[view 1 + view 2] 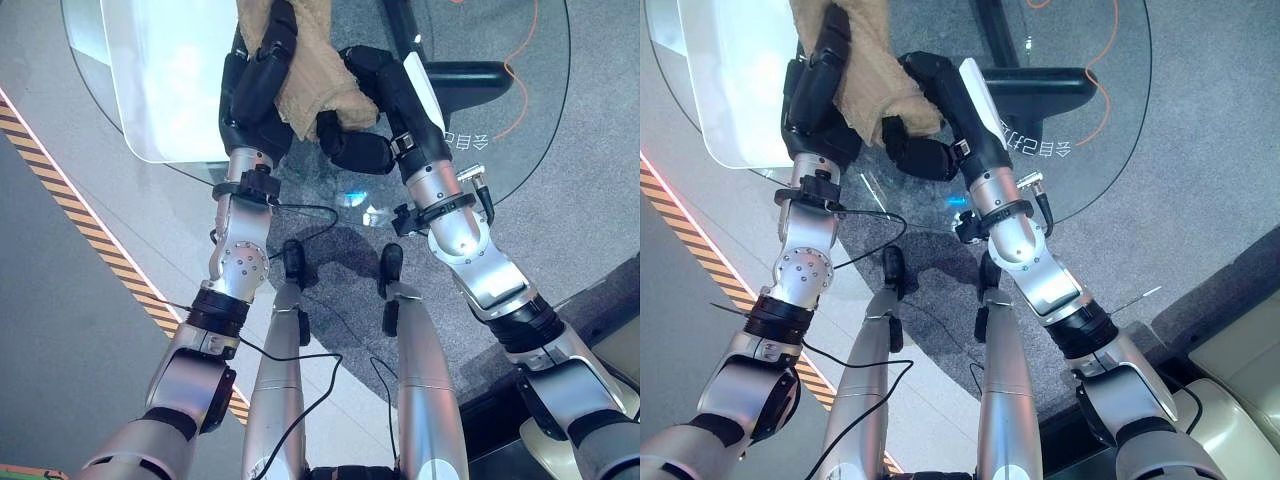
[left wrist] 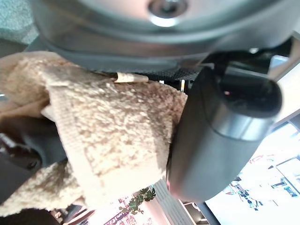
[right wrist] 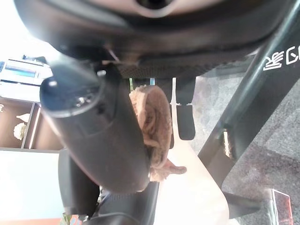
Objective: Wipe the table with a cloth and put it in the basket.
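A beige terry cloth (image 1: 320, 85) is held bunched above the round glass table (image 1: 520, 140), with both hands on it. My left hand (image 1: 255, 90) comes in from the left, its fingers curled over the cloth's left part. In the left wrist view the cloth (image 2: 108, 131) wraps against the thumb (image 2: 220, 131). My right hand (image 1: 375, 100) grips the cloth's right edge from the other side. In the right wrist view a fold of cloth (image 3: 152, 117) is pinched beside the thumb (image 3: 93, 136). Both hands sit close together near the table's front edge.
The table's black base (image 1: 455, 75) shows through the glass. An orange cable (image 1: 522, 70) trails on the grey floor beyond. A white basket sits on the glass at the left. Yellow-black hazard tape (image 1: 70, 200) runs along the floor on the left.
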